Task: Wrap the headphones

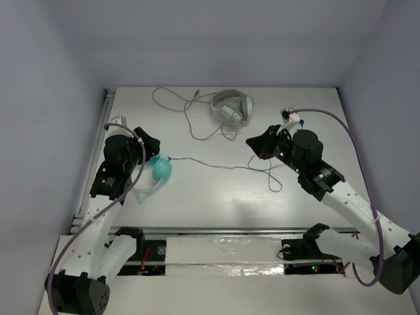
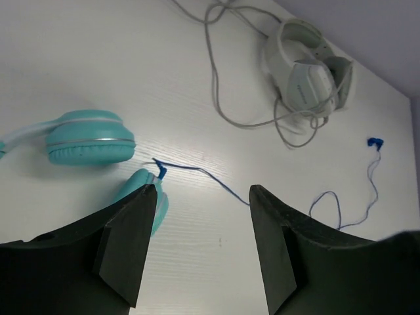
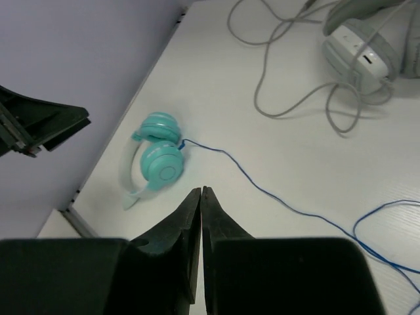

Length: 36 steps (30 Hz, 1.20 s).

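The teal headphones (image 1: 160,171) lie on the white table at the left, with the pale headband (image 1: 146,193) toward the near edge. Their thin blue cable (image 1: 220,165) runs right across the table to a loose loop (image 1: 275,184). My left gripper (image 1: 148,142) hovers just behind the headphones, open and empty. In the left wrist view (image 2: 202,191) one ear cup (image 2: 90,136) lies ahead on the left and the cable (image 2: 216,178) passes between the fingers. My right gripper (image 1: 254,143) is shut and empty above the cable's right part. The right wrist view (image 3: 201,191) shows the headphones (image 3: 159,163) ahead.
Grey-white headphones (image 1: 231,107) with a tangled grey cable (image 1: 190,115) lie at the back middle; they also show in the left wrist view (image 2: 305,75) and the right wrist view (image 3: 367,46). The blue cable's plug (image 2: 375,142) lies at the right. Walls enclose the table.
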Available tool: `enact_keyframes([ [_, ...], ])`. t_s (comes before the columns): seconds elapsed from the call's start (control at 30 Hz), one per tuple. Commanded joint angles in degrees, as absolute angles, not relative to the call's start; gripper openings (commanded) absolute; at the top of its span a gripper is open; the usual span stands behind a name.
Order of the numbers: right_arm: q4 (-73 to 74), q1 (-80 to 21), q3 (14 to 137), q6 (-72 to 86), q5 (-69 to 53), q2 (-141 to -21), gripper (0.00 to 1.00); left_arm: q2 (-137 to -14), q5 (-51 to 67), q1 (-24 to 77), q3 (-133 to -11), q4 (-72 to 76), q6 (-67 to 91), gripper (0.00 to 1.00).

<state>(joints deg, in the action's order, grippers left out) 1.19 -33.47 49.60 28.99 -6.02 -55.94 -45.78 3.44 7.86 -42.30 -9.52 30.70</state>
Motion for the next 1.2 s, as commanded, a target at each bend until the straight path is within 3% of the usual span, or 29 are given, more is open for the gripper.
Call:
enact_keyframes([
  [0.0,1.41,-34.28,48.08,27.51,-3.25,-53.79,0.1,-48.24,-2.37,7.73,-46.93,-15.88,29.01,0.55],
  [0.07,0.97,-34.28,47.46,27.6,-3.77,-52.48,0.0,-49.22,-5.26,7.73,-48.51,-18.8,29.44,0.47],
  [0.13,0.62,-34.8,46.76,27.68,-6.06,-51.95,0.0,-50.09,-7.37,7.73,-48.08,-21.17,30.14,0.39],
  [0.17,-0.34,-34.8,46.5,27.77,-6.76,-51.25,0.0,-50.71,-8.08,7.73,-48.08,-22.23,30.15,0.24],
  [0.23,-1.41,-35.42,45.88,27.95,-7.29,-50.45,0.0,-52.81,-9.57,6.51,-48.08,-25.56,30.32,0.12],
  [0.27,-1.23,-35.42,45.97,27.86,-7.21,-49.75,0.0,-53.43,-9.93,5.81,-47.99,-26.36,30.32,0.0],
  [0.43,-0.88,-35.42,45.88,28.12,-6.77,-48.17,0.0,-56.86,-10.98,0.55,-46.32,-26.28,31.72,0.0],
  [0.7,-0.18,-35.42,45.44,28.04,-4.75,-47.2,0.0,-65.73,-7.03,-6.06,-44.3,-25.22,31.47,0.42],
  [1.03,-0.09,-35.42,45.62,28.12,-3.52,-47.11,0.02,-70.76,-11.58,-8.6,-46.41,-38.31,35.95,0.45],
  [1.07,-0.17,-35.42,45.7,28.12,-3.69,-47.28,0.03,-70.4,-11.95,-9.48,-46.15,-38.49,36.03,0.52],
  [1.17,-0.09,-35.42,45.62,28.21,-4.13,-47.37,0.04,-72.06,-11.43,-11.67,-47.02,-38.67,35.16,0.57],
])
